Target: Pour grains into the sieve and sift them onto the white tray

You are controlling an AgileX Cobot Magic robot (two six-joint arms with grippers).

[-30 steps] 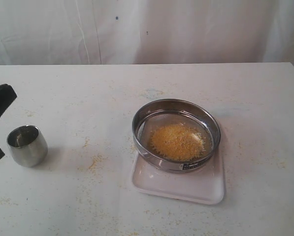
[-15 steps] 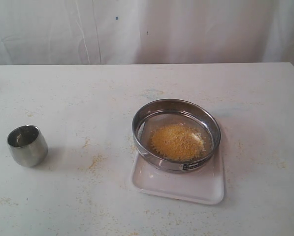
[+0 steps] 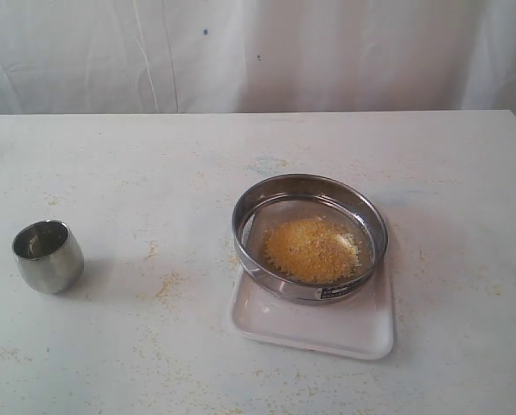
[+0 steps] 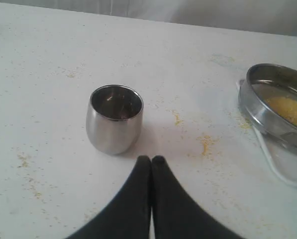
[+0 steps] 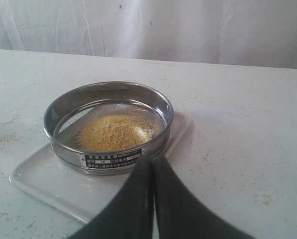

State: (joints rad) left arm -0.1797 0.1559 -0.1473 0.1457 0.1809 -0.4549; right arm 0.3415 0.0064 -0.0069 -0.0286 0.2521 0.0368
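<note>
The sieve (image 3: 309,237) rests on the white tray (image 3: 309,322), a patch of golden-yellow grains (image 3: 311,249) lying on its mesh. In the right wrist view the sieve (image 5: 108,127), its grains (image 5: 116,132) and the white tray (image 5: 49,181) lie just beyond my right gripper (image 5: 152,158), which is shut and empty. My left gripper (image 4: 151,159) is shut too, with nothing in it, a short way from a small steel cup (image 4: 114,119). The left wrist view also catches the sieve (image 4: 275,102) and the tray (image 4: 287,167) at its edge. Only a dark bit of the right gripper shows in the exterior view, at its right edge.
The small steel cup (image 3: 47,255) stands upright on the table's left side, apart from the tray. Stray yellowish specks (image 3: 167,284) are scattered over the white tabletop. A white curtain (image 3: 258,52) hangs behind the table's far edge.
The dark left arm seen at the exterior view's left edge a second ago has withdrawn out of that view. Cup, sieve and tray have not moved.
</note>
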